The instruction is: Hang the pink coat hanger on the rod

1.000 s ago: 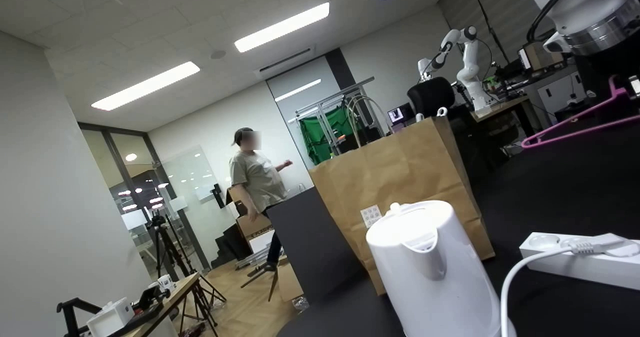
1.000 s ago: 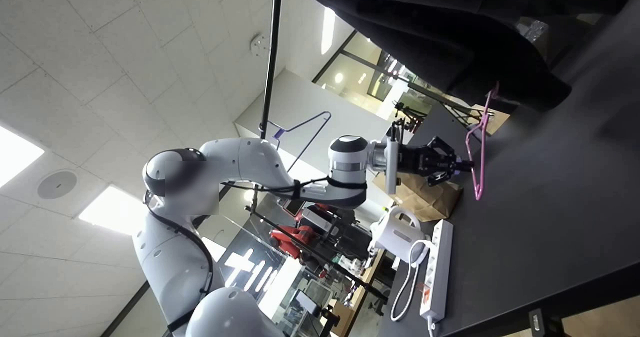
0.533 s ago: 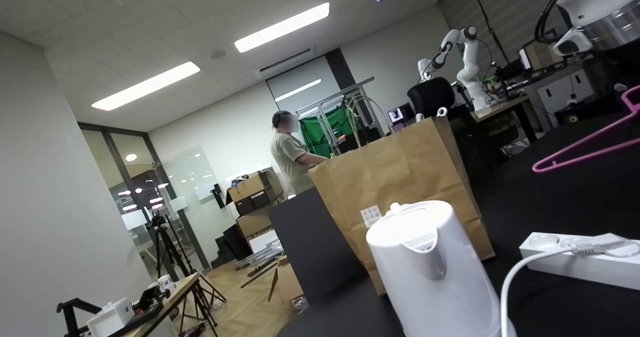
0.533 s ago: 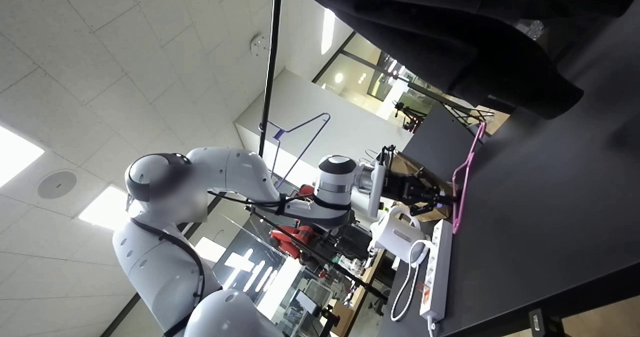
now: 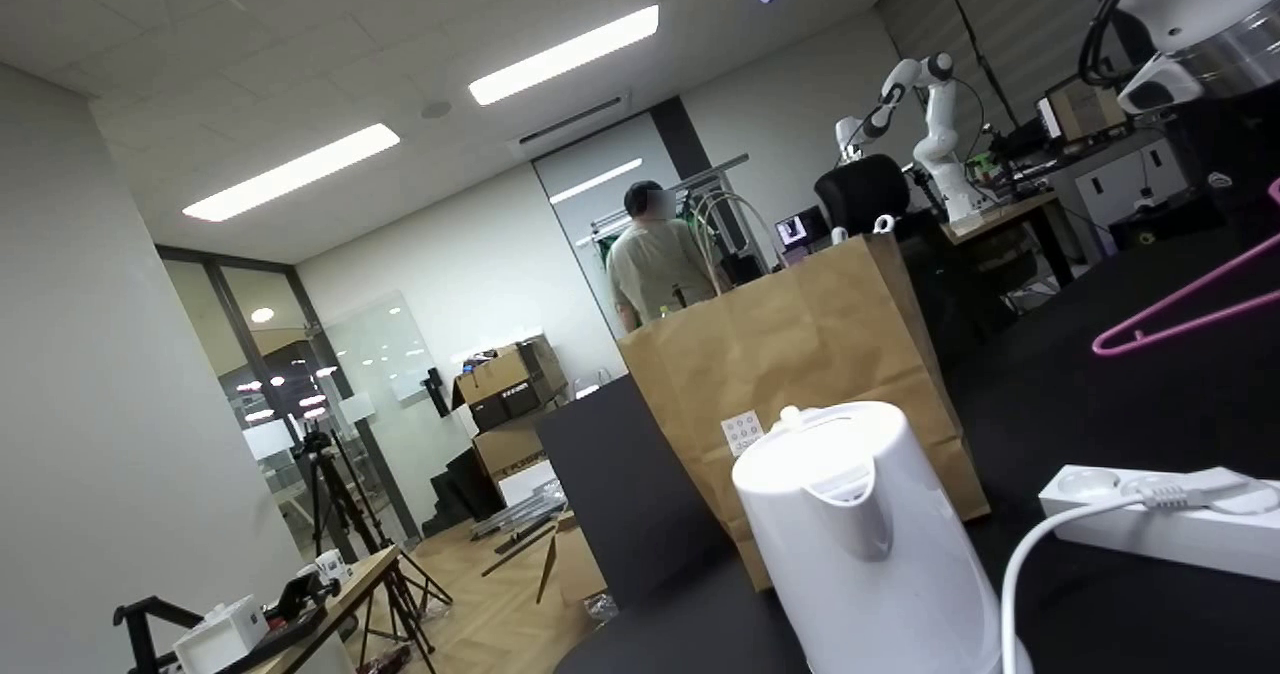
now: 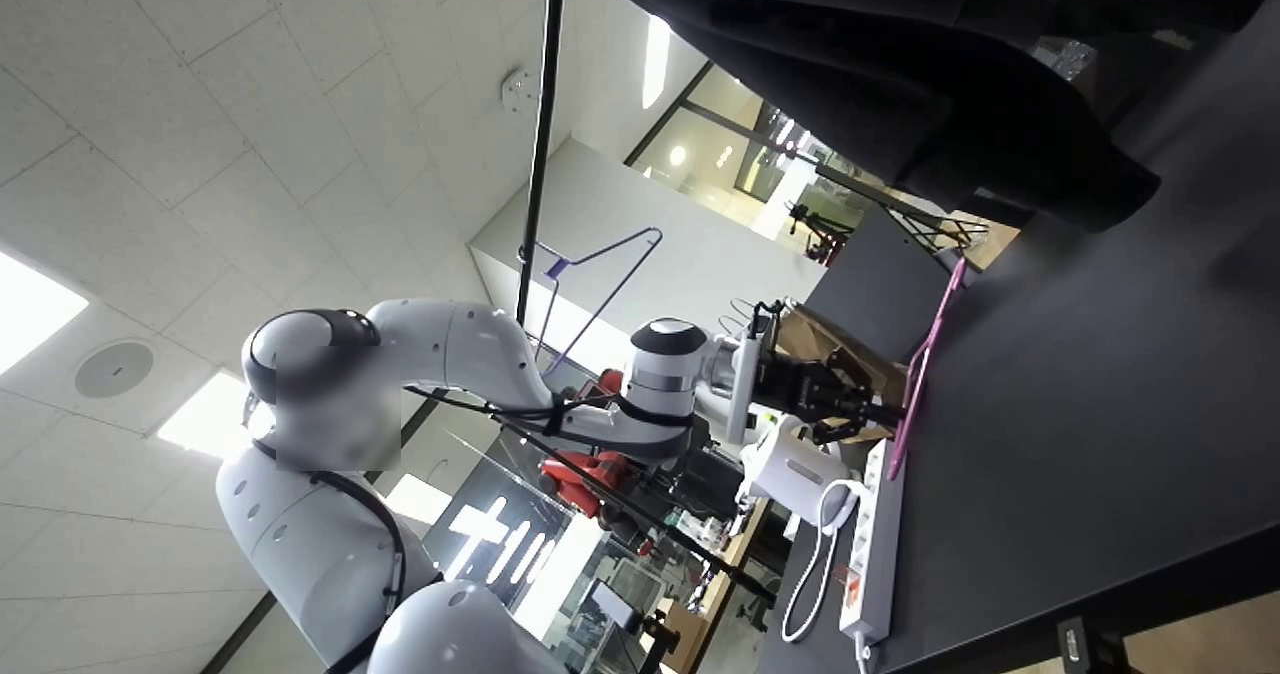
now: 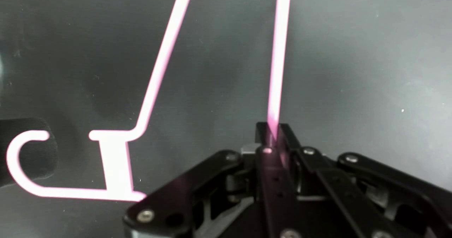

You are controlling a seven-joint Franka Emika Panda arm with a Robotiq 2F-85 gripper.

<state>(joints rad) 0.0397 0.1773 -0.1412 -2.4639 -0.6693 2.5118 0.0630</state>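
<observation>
The pink coat hanger shows at the right edge of an exterior view, above the black table and cut off by the frame. It also shows in an exterior view and in the wrist view. My gripper is shut on the hanger's long bottom bar; in the wrist view the bar runs between the fingertips. The hook lies to the left in the wrist view, free of anything. The black rod is well above the gripper, with a purple hanger hanging on it.
A brown paper bag, a white kettle and a white power strip with a cord stand on the table. The power strip is near the held hanger. Dark cloth hangs beyond the rod. A person stands in the background.
My gripper has carried the pink hanger away from the dark cloth, toward the power strip side, and the hanger's angle has turned. The person in the background has walked behind the bag.
</observation>
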